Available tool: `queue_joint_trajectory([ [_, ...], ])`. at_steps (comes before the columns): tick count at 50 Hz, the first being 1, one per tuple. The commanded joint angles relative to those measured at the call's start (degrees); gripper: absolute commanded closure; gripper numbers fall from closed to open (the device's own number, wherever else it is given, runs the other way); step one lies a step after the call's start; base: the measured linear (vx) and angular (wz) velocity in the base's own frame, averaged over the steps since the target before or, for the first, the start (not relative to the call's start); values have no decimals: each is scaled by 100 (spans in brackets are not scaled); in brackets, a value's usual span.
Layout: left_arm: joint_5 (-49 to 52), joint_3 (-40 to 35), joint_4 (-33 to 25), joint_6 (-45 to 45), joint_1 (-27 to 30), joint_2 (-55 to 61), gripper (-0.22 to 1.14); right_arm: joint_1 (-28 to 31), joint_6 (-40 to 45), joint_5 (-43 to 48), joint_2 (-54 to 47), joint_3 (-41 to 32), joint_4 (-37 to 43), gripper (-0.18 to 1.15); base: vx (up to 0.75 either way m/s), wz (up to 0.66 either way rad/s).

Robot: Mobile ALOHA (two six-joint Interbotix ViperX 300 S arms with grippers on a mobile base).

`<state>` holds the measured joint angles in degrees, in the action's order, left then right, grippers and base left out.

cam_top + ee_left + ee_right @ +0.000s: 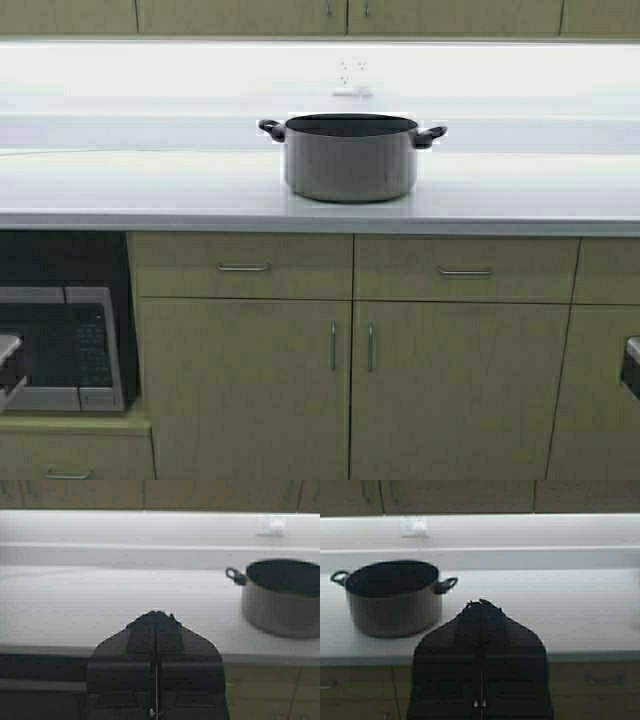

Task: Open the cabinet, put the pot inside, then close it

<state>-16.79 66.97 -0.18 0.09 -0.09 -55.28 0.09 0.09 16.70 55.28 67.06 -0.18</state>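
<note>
The dark-grey pot [350, 158] stands upright and lidless on the white counter [150, 190], with two black loop handles. It also shows in the left wrist view [282, 597] and the right wrist view [394, 597]. Below it the cabinet has two shut doors [245, 385] with vertical handles [333, 345] at the middle seam. My left gripper [156, 614] is shut and empty, held back from the counter to the pot's left. My right gripper [480, 602] is shut and empty, back from the counter to the pot's right.
Two drawers [243, 266] sit above the doors. A microwave [65, 345] stands in an open niche at the lower left. A wall socket [352, 78] is behind the pot. Upper cabinets run along the top.
</note>
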Motion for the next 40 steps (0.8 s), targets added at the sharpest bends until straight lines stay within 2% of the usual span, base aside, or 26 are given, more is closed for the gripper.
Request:
queue_joint_trajectory([
  [1, -79, -185, 281, 35, -62, 272, 92, 44, 62, 26, -62, -26, 9, 93, 7, 5],
  [5, -79, -167, 369, -44, -62, 316, 85, 44, 62, 18, -79, -26, 9, 87, 10, 1],
  [13, -79, -149, 369, -123, -62, 308, 89, 44, 79, 18, -193, -44, 0, 91, 17, -6],
  [27, -44, -114, 369, -123, -62, 70, 89, 44, 79, 18, -299, -79, -9, 91, 25, -5],
  [40, -44, -167, 369, -193, -62, 352, 89, 44, 62, 18, -290, -44, -44, 91, 27, 2],
])
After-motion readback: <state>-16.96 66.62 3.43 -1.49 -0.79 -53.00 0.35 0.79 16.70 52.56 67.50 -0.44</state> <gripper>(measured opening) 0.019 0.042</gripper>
